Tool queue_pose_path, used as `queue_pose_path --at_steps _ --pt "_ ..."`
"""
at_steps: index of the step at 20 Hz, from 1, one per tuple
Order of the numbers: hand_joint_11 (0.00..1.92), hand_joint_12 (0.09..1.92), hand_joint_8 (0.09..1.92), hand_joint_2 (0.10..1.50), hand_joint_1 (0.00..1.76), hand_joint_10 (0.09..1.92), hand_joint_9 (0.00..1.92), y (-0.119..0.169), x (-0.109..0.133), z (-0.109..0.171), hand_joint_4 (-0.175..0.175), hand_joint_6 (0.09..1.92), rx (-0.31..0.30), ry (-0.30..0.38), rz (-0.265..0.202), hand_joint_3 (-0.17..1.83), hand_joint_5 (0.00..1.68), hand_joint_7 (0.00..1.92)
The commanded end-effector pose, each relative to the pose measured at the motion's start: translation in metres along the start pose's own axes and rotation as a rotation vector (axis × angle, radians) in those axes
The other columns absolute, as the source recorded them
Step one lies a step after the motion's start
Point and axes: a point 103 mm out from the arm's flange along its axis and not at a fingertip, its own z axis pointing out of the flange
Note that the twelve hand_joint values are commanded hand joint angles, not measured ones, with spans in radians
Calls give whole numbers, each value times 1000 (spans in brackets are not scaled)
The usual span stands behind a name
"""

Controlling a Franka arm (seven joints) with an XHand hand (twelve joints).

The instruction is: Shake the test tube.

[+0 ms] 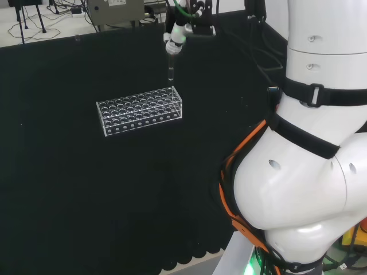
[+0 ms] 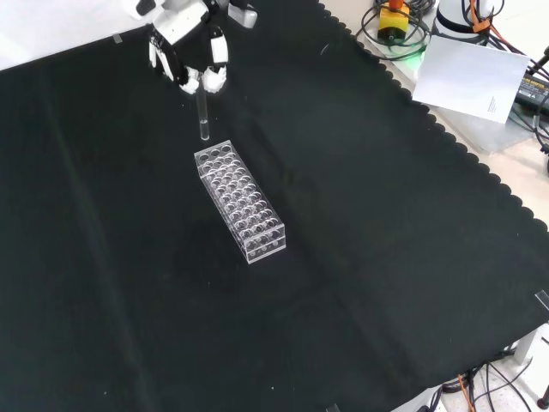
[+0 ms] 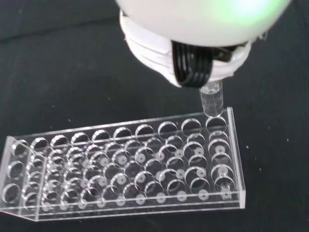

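Item: hand (image 2: pixel 190 53), black and white, at the far end of the worktop (image 2: pixel 386 223) in the front view. Fingers curled round the top of the test tube (image 2: pixel 204 116), pinching it.

Item: test tube, clear, held upright and hanging below the fingers. Its lower end is in the air, just above the far end of the rack (image 2: pixel 240 202) in the front view; in the head view the tube (image 1: pixel 170 70) hangs over the right end of the rack (image 1: pixel 140 110). In the wrist view the tube (image 3: pixel 211 99) stands over a corner hole of the rack (image 3: pixel 125 166), apart from it. Contents of the tube cannot be told.

Item: rack, clear plastic, oblong, with rows of round holes. It lies flat on the worktop, its long side running near to far in the front view and left to right in the head view. The holes in sight carry no tubes.

Item: worktop, covered in black cloth with a scalloped edge.

Item: sheet of white paper (image 2: pixel 474 79), off the cloth, at the far right in the front view.
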Motion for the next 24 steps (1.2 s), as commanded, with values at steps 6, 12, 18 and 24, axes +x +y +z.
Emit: queue_pose_path --at_steps 6,12,18,24 --pt "877 1183 694 525 1441 159 1479 -29 9 -28 -175 518 -29 -4 -34 784 1361 1429" --pt "877 1183 691 523 1441 157 1481 -35 29 -29 -175 517 -24 -12 -69 786 1362 1431" --pt "877 1182 688 522 1441 156 1482 -34 72 -26 -175 516 -22 -8 -150 787 1363 1433" --pt "877 1182 686 522 1441 155 1482 -34 99 -25 -175 515 -13 -14 -204 788 1364 1434"
